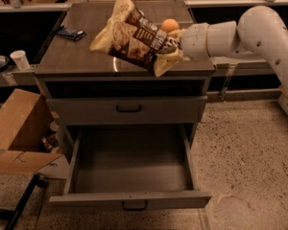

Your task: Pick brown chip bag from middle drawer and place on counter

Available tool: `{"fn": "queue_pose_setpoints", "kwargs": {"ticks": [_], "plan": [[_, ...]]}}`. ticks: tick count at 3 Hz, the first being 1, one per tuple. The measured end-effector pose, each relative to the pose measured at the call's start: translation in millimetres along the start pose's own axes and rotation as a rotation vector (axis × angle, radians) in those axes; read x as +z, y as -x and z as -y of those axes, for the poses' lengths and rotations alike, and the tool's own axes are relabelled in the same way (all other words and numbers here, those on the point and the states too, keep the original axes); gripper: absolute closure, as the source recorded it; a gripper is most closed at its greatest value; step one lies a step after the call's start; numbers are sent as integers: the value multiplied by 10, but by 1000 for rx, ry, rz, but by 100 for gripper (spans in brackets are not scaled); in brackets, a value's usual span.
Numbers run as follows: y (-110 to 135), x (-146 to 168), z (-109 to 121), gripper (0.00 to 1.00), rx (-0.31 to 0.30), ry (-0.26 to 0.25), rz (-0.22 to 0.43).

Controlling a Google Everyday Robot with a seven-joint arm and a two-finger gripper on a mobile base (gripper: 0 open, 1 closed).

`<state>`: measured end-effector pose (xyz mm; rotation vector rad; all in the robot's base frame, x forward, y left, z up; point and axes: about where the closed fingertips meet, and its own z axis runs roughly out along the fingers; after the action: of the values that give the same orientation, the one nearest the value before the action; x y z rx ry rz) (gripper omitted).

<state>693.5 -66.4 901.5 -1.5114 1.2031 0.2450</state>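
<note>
One arm extends level from right; gripper fingers clamp the brown chip bag above the counter surface.

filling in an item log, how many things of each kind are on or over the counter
chip bag: 1, held over the counter by the gripper near its right edge
orange: 1
dark packet: 1
total in view: 3

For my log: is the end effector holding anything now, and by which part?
Yes. The end effector, above the right side of the counter, holds the chip bag by its right end.
</note>
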Motion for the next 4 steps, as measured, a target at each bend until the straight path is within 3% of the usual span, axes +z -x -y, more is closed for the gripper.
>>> {"fn": "queue_pose_setpoints", "kwargs": {"ticks": [1, 2, 4], "plan": [[131, 112, 418, 100, 20, -23, 69], [46, 405, 672, 96, 78, -5, 95], [-134, 665, 715, 50, 129, 51, 86]]}}
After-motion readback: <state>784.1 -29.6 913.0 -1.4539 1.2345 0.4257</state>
